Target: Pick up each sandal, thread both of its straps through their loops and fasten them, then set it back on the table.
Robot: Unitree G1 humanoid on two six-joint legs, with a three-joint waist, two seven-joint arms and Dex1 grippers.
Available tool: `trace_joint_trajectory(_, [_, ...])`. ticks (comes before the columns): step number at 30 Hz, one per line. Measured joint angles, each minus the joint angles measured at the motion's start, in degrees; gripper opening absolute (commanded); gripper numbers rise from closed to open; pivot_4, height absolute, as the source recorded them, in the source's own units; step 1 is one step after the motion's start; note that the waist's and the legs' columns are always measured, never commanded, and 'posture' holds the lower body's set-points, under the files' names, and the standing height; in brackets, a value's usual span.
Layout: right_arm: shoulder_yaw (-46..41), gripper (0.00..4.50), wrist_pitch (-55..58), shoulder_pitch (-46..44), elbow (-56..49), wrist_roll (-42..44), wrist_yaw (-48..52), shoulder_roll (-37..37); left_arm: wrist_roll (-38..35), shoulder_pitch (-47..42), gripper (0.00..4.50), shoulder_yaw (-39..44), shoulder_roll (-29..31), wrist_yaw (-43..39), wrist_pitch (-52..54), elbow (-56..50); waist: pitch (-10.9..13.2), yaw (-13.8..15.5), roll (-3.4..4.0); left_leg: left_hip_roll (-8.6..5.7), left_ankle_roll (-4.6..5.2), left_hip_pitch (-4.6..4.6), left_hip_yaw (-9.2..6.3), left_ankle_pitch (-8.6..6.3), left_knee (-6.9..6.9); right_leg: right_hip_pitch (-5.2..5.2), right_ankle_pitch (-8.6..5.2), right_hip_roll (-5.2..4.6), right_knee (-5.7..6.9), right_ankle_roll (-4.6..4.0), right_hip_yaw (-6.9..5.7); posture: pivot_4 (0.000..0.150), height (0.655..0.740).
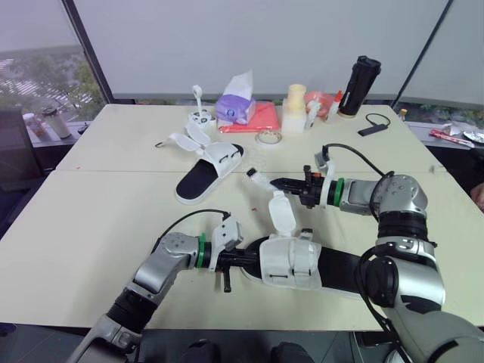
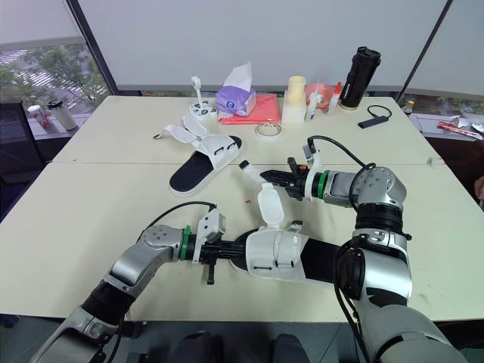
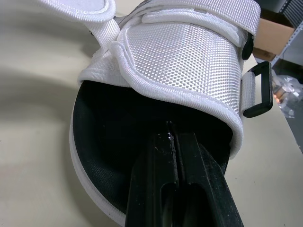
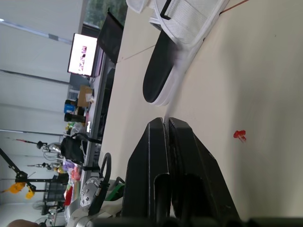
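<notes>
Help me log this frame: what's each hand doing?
Left hand: closed, pushed inside the near sandal.
Right hand: closed at a strap tip; grip cannot be told.

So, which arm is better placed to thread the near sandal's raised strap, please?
Probably right: the right fingers sit at the strap tip; the left fingers are tucked inside the sandal, steadying it.

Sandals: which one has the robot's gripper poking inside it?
The near sandal, with the left gripper in its toe opening; the far sandal lies untouched.
</notes>
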Motion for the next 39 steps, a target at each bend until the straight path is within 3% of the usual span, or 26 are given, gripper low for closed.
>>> trace_joint_trajectory(3, [1.42,0.1,-3.99,3.14,-6.9,0.25,3.1,-0.24,0.14,-0.07,0.0,-0.05,-0.07,0.0,-0.1,0.3,0.0,0.05,0.0,-0.01,0.0,-0.01,-0.01,0.0,0.0,0.01,0.0,0.01,-0.01,0.0,-0.01,0.15,0.74])
trace_joint_trajectory(10, [14.58,0.1,-25.9,24.58,-45.66,-3.23,17.13,-7.26,0.29,-0.06,0.0,-0.05,0.0,-0.07,-0.3,0.43,-0.01,0.01,-0.02,-0.04,0.01,0.0,-0.09,-0.01,0.01,0.1,0.01,0.12,-0.09,0.06,-0.07,0.15,0.74])
trace_joint_trajectory(12, [16.82,0.1,-32.13,29.97,-51.68,-5.92,18.91,-8.67,0.4,-0.31,0.0,-0.04,0.19,-0.16,-0.37,0.68,-0.02,-0.11,-0.01,-0.04,0.01,0.03,-0.08,-0.01,0.04,0.1,0.07,0.15,-0.08,0.18,-0.04,0.15,0.74])
trace_joint_trajectory(17, [19.87,0.1,-42.09,40.44,-63.79,-10.22,22.22,-13.63,0.47,-0.99,0.0,-0.3,0.56,-1.26,-1.3,1.89,-0.03,-0.06,-0.05,-0.01,0.01,0.09,-0.1,-0.01,0.07,0.16,0.06,0.21,-0.08,0.22,-0.05,0.15,0.74])
trace_joint_trajectory(21, [17.09,0.1,-38.51,37.91,-60.84,-6.78,17.04,-11.81,0.62,-2.42,0.0,-0.61,0.26,-2.26,-2.02,3.91,-0.03,-0.05,-0.05,0.0,0.0,0.14,-0.11,0.0,0.18,0.22,0.04,0.17,-0.06,0.15,-0.01,0.15,0.74])
trace_joint_trajectory(25, [10.26,1.98,-30.84,27.76,-50.29,-0.81,7.67,-8.87,0.69,-3.04,0.0,-0.98,-0.39,-2.91,-2.63,5.06,-0.03,0.33,-0.05,0.0,-0.01,0.11,-0.12,0.0,0.18,0.21,0.02,0.01,-0.08,0.07,0.03,0.15,0.74])
trace_joint_trajectory(30, [8.78,4.44,-20.27,23.2,-40.13,1.17,1.38,-9.35,0.69,-2.79,0.0,-1.28,-0.52,-3.07,-3.52,4.96,-0.04,0.88,-0.04,-0.01,0.0,0.07,-0.1,0.0,0.0,0.11,0.02,-0.2,-0.11,0.07,0.02,0.15,0.74])
trace_joint_trajectory(39, [5.49,4.44,-5.07,18.52,-29.63,8.0,1.63,-10.16,0.68,-0.96,0.0,-0.72,-0.6,-1.0,-3.55,3.36,-0.05,0.63,0.0,0.0,0.0,0.07,-0.09,0.0,0.01,0.12,-0.01,-0.25,-0.12,0.01,0.04,0.15,0.74])
